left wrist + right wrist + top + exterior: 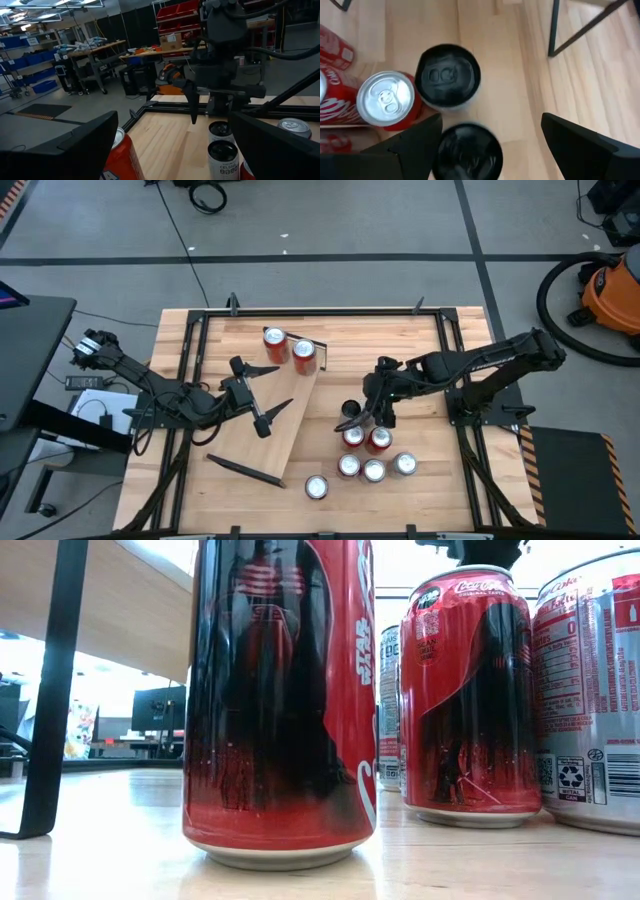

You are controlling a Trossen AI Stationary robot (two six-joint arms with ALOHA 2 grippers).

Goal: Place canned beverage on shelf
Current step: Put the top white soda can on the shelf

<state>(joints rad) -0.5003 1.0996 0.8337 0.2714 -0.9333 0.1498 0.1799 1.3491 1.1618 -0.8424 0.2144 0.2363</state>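
The shelf [285, 415], a pale plank, lies slanted on the table with two red cans [289, 349] standing on its far end. Several more cans stand at the near right [374, 470]; two have black tops [447, 75] [467, 150]. My right gripper [365, 420] [491, 119] hangs open above the cluster's far end, pointing steeply down. The nearer black-topped can shows below its fingers, close to one finger [405, 145]. My left gripper [272, 390] [175, 145] is open and level over the shelf's middle, holding nothing.
A red can with a silver top [385, 97] stands right beside the black-topped ones. One can [316, 487] stands alone near the front edge. A dark metal leg holds up the shelf's near end. The table's black frame [450, 345] borders the wood.
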